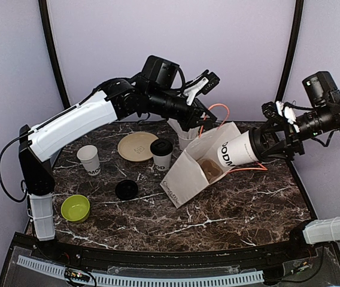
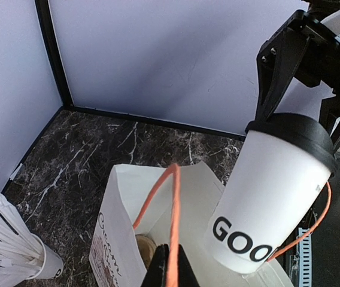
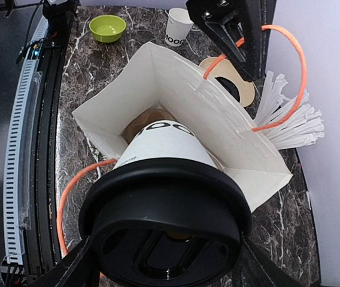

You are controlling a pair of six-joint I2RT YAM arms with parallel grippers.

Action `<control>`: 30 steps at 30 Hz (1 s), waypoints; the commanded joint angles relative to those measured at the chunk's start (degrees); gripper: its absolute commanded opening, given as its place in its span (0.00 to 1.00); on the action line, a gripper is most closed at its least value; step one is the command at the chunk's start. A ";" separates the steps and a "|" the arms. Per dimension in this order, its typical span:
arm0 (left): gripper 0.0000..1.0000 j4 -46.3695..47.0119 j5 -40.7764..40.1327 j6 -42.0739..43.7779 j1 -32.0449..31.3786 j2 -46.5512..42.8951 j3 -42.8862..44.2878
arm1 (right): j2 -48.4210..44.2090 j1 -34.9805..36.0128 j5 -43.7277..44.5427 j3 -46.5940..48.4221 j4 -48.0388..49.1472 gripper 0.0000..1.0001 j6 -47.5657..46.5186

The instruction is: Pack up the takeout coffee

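A white paper bag [image 1: 185,176] with orange handles stands open mid-table, tilted. My left gripper [image 1: 202,121] is shut on one orange handle [image 2: 173,203] and holds the bag's mouth open from above. My right gripper [image 1: 273,142] is shut on a takeout coffee [image 1: 237,149], a white cup with black lettering and a black lid [image 3: 164,215]. The cup is tilted, its base pointing into the bag's mouth [image 3: 158,128]. It also shows in the left wrist view [image 2: 272,197]. A second lidded takeout coffee [image 1: 161,153] stands on the table left of the bag.
A lidless white printed cup [image 1: 89,159], a loose black lid [image 1: 126,189], a green bowl [image 1: 75,207] and a tan round plate [image 1: 137,146] lie on the left. A cup of white wrapped straws [image 2: 8,239] stands behind the bag. Something brown [image 1: 209,168] lies inside the bag.
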 commanded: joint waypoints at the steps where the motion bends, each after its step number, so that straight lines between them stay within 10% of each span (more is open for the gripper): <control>1: 0.03 1.28 0.12 -0.56 -0.71 -0.69 -1.06 | 2.09 7.73 12.05 -0.53 9.98 0.58 4.56; 30: 0.04 3.85 -7.32 9.73 -0.71 1.22 1.01 | 11.07 24.10 18.04 -0.31 11.37 0.56 4.66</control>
